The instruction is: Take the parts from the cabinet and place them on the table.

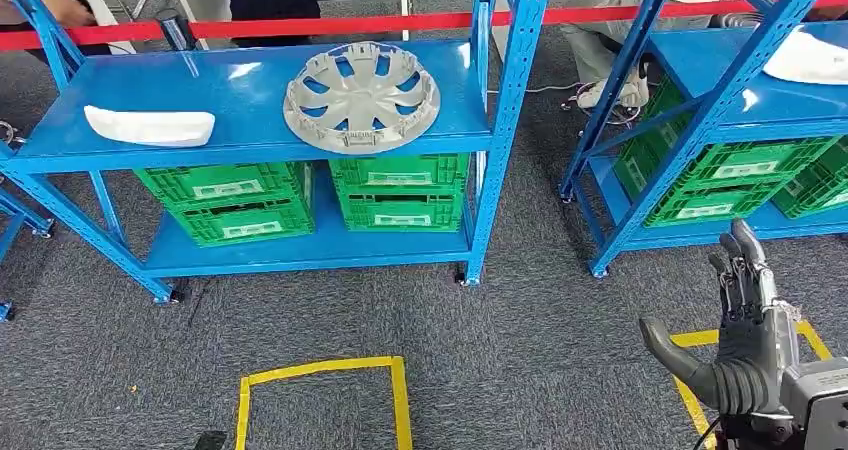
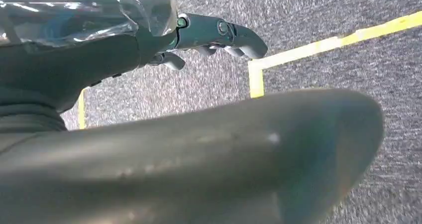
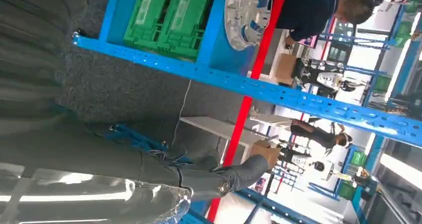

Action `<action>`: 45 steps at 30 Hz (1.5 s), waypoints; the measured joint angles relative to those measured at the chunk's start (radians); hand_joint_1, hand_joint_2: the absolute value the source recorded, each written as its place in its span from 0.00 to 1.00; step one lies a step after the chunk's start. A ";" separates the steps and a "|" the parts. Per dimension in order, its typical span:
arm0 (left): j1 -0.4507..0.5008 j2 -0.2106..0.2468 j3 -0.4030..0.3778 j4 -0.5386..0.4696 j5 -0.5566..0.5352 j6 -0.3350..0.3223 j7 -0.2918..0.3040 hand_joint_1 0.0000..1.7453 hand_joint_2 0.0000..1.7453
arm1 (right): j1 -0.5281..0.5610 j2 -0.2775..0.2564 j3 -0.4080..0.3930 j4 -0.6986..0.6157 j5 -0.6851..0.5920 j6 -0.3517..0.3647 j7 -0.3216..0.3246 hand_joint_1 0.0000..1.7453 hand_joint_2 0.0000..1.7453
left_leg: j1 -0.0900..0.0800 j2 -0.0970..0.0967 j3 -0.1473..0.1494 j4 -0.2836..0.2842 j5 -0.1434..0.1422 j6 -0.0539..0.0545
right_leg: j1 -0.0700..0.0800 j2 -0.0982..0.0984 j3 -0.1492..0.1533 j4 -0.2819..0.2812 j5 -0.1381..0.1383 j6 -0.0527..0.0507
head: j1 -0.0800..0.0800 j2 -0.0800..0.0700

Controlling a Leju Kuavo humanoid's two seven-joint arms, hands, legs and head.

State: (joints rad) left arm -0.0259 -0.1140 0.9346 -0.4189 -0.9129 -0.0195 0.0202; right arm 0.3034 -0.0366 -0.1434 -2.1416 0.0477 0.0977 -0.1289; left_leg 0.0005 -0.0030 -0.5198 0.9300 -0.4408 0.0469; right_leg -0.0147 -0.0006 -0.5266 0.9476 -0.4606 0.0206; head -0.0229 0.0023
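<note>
A humanoid robot's right hand (image 1: 745,335) rises at the lower right of the head view, fingers extended and thumb held apart, holding nothing, above grey carpet. The left hand (image 2: 209,40) hangs over the carpet beside a corner of yellow floor tape (image 2: 318,47), its fingers loosely apart with nothing between them. On the floor ahead, a taped yellow square (image 1: 320,395) marks a standing spot before the blue shelving rack (image 1: 510,100). Two rows of green crates (image 1: 400,185) sit on the rack's lower shelf. On the top shelf lie the parts to be fetched: a grey wheel cover (image 1: 362,98), lying flat toward the shelf's right end, and a white moulded part (image 1: 150,125), well apart from it toward the left end. The wheel cover looks like thin plastic, probably light and fairly stiff but liable to flex or crack at its spokes; its outer rim, or an opening between spokes, seems the surest place to take hold. The white piece appears smooth and possibly slippery, best gripped across its narrow width. A second rack (image 1: 700,110) stands to the right, and a red barrier tape (image 1: 330,25) runs behind, with people standing beyond it
</note>
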 joint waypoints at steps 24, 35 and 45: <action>0.016 0.015 0.015 0.006 -0.016 0.019 -0.004 0.00 0.00 | -0.001 0.034 -0.017 0.024 -0.003 0.039 -0.014 0.00 1.00 | 0.008 0.002 -0.181 0.321 -0.105 -0.053 | 0.002 0.011 -0.004 0.052 -0.039 -0.040 | 0.003 0.000; 0.019 0.021 0.025 0.006 -0.017 0.022 -0.004 0.00 0.00 | -0.004 0.036 -0.019 0.026 -0.003 0.040 -0.014 0.00 1.00 | -0.019 0.004 -0.020 0.025 0.001 0.028 | 0.005 0.007 -0.041 0.209 -0.122 -0.014 | 0.009 0.000; 0.028 0.011 0.026 0.005 -0.022 0.018 -0.004 0.00 0.00 | 0.000 0.031 -0.019 0.036 -0.004 0.042 -0.013 0.00 1.00 | -0.006 0.001 0.030 0.048 -0.075 -0.038 | -0.019 -0.005 -0.061 0.056 0.006 0.005 | 0.008 0.000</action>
State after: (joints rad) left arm 0.0017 -0.1030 0.9609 -0.4135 -0.9346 -0.0011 0.0164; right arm 0.3033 -0.0057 -0.1625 -2.1057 0.0439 0.1392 -0.1419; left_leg -0.0052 -0.0021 -0.4900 0.9782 -0.5158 0.0087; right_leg -0.0342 -0.0059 -0.5873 1.0038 -0.4551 0.0257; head -0.0145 0.0023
